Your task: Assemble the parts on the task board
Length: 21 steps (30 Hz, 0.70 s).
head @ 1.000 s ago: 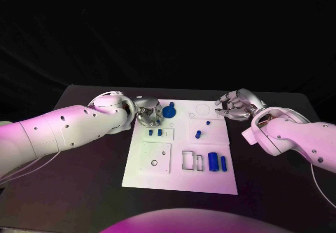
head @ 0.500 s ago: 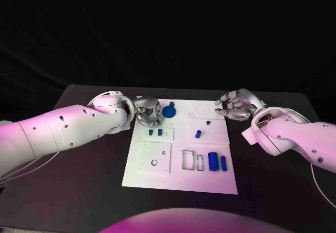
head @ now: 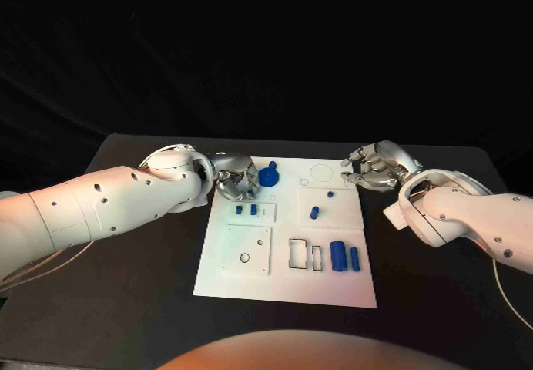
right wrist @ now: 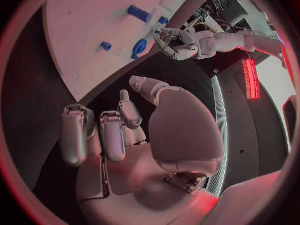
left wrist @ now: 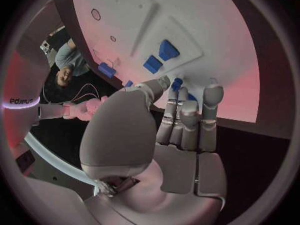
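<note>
Two hands up at the far end of the task board (head: pixel 286 285), one at each far corner. My left hand (head: pixel 236 179) sits at the far left corner, fingers drawn together around a small blue piece, just left of a large blue part (head: pixel 269 177) that stands on the board there; from the head view the fingers touch its left side, and my left wrist view shows fingertips (left wrist: pixel 177 84) on a blue piece, though I cannot tell how firm the hold is. My right hand (head: pixel 371 171) hovers just off the far right corner over the black table (head: pixel 122 308), fingers (right wrist: pixel 76 135) curled loosely inward with nothing between them, not touching the board. Parts as they lie: pair of small blue blocks (head: pixel 246 209) in the raised panel just nearer than my left hand; two small blue pegs (head: pixel 320 205) in the panel on the right side of the middle row; two blue cylinders (head: pixel 346 257) lying side by side at the near right, beside a rectangular cut-out (head: pixel 300 255). Near left square panel (head: pixel 246 250) carries only small holes. Two faint ring outlines (head: pixel 324 173) marked on the far right of the board, close to my right hand
</note>
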Available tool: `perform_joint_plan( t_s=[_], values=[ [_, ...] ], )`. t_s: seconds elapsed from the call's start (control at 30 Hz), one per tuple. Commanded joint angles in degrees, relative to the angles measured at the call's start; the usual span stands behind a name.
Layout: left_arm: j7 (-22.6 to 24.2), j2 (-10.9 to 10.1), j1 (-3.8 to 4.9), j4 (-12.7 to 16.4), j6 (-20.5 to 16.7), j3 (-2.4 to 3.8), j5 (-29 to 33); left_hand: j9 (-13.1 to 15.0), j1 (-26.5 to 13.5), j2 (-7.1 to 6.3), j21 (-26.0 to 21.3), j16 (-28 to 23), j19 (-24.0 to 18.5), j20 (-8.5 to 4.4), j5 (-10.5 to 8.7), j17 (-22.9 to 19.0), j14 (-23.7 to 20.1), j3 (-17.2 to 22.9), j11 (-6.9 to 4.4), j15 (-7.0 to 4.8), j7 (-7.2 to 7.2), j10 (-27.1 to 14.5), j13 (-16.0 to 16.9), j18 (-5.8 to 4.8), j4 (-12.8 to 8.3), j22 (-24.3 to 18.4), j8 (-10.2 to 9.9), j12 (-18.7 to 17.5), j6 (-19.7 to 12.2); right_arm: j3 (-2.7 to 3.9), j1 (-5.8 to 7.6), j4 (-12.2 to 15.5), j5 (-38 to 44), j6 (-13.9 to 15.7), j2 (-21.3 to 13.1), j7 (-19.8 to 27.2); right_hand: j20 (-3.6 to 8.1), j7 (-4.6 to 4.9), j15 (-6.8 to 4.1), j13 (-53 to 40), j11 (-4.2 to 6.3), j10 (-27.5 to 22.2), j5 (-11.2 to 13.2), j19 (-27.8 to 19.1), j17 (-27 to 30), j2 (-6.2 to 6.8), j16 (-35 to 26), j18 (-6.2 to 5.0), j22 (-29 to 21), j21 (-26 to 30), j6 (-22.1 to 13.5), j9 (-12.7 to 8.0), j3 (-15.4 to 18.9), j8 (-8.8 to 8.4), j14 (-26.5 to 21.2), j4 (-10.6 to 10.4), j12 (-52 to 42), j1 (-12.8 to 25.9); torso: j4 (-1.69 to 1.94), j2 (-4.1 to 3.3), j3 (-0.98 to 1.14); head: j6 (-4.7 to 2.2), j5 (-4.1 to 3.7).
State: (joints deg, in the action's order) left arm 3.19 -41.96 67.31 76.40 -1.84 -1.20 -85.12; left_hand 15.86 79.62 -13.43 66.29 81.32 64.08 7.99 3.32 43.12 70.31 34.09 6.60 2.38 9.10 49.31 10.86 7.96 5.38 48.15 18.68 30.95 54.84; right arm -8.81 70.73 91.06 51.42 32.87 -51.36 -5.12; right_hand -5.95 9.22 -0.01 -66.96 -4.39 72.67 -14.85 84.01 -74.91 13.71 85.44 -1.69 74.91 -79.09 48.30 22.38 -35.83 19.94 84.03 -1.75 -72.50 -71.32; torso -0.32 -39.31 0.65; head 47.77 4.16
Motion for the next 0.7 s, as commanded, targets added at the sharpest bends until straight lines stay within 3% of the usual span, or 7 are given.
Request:
perform_joint_plan(
  t_s=[0.03,0.2,0.4,0.53,0.6,0.7],
  values=[
    [0.94,0.08,0.01,0.17,-0.51,0.03,0.5,-0.51,0.41,-0.62,-0.01,-0.14,-0.33,0.12,-0.26,-0.05,-0.27,0.53,0.1,0.22,0.28,-0.63,0.06,0.94,0.12,-0.03,-1.48,0.44,-2.09,0.0,-0.04,-0.01,0.5,-0.42,0.06,0.08,0.05,-0.03,-0.11,0.05,0.23,-0.36,-0.15,0.24,-4.37,-0.12,-0.38,-0.99,9.62,0.19,-0.41,0.03,-0.24,0.31,3.46,0.18,0.28,0.46,-0.01,0.0,0.01,0.01,0.03],
    [1.32,0.06,0.01,0.12,-1.06,0.03,0.82,-1.64,-0.02,-1.69,-0.17,-0.09,-0.57,0.41,-0.27,-0.66,-0.56,0.35,0.6,0.65,-0.33,-1.81,-0.27,0.99,0.54,-0.28,-4.14,0.27,-5.81,0.0,-0.05,-0.04,0.5,-0.41,0.08,0.11,0.05,-0.03,-0.11,0.14,0.23,-0.44,-0.14,0.2,-4.23,-0.1,-0.44,-1.01,9.58,0.27,-0.44,0.02,-0.24,0.32,3.42,0.2,0.35,0.48,-0.05,0.01,0.04,-0.02,0.02],
    [2.08,-0.1,0.01,0.15,-2.43,0.03,1.71,-2.27,-0.04,-1.86,-1.43,-0.69,-1.95,0.93,-0.26,-3.94,-2.38,-2.23,1.28,1.27,-0.38,-4.68,-1.21,1.33,1.14,-2.04,-5.32,-0.68,-7.17,0.0,-0.05,-0.22,0.45,-0.19,0.09,0.42,0.05,-0.01,-0.11,1.07,0.22,-1.19,-0.15,-0.19,-3.46,-0.07,-0.81,-1.2,9.21,1.04,-0.5,0.01,-0.25,0.31,3.23,0.21,1.09,0.5,-0.01,0.02,0.01,-0.12,0.01],
    [3.03,-0.46,0.01,0.43,-3.98,0.06,3.17,-2.45,0.27,-1.51,-2.19,-0.96,-2.71,1.12,-0.25,-5.41,-3.21,-3.81,1.47,1.46,-0.22,-5.59,-1.51,1.54,1.5,-3.11,-5.49,-0.68,-7.15,0.0,-0.05,-0.54,0.41,-0.27,0.13,0.89,0.04,0.06,-0.1,10.12,0.19,-8.14,-0.17,-1.6,-1.43,0.03,-2.06,-1.82,7.88,3.92,-1.08,-0.07,-0.86,0.56,2.6,0.33,9.06,0.68,-0.03,0.04,-0.04,-0.29,-0.04],
    [3.74,-0.8,0.01,0.62,-4.97,0.11,5.34,-2.49,0.34,-1.34,-2.68,-1.14,-3.2,1.18,-0.24,-6.22,-3.64,-4.44,1.5,1.5,-0.04,-5.69,-1.58,1.69,1.73,-3.84,-5.47,-0.55,-6.97,0.0,-0.05,-0.81,0.39,-0.75,0.21,1.35,0.07,0.03,-0.13,19.85,0.2,-15.42,-0.17,-3.07,0.89,0.1,-3.53,-2.45,6.47,6.91,-1.06,-0.03,-1.54,0.9,1.88,0.36,18.09,0.74,-0.06,0.06,-0.03,-0.38,-0.08],
    [5.18,-1.52,0.01,0.85,-6.91,0.31,12.37,-2.53,0.85,-0.72,-4.5,-2.19,-4.95,1.21,-0.22,-9.68,-5.62,-5.18,1.45,1.49,0.54,-5.68,-1.73,2.2,2.18,-6.41,-5.24,-0.14,-6.19,0.0,-0.05,-1.32,0.89,-1.82,0.38,2.23,0.13,0.02,-0.16,26.49,0.18,-18.29,-0.11,-5.54,4.58,0.07,-6.18,-3.47,3.96,12.14,-0.92,0.12,-3.07,1.48,0.7,0.45,26.2,0.47,-0.11,0.14,-0.05,-0.56,-0.26]
  ],
)
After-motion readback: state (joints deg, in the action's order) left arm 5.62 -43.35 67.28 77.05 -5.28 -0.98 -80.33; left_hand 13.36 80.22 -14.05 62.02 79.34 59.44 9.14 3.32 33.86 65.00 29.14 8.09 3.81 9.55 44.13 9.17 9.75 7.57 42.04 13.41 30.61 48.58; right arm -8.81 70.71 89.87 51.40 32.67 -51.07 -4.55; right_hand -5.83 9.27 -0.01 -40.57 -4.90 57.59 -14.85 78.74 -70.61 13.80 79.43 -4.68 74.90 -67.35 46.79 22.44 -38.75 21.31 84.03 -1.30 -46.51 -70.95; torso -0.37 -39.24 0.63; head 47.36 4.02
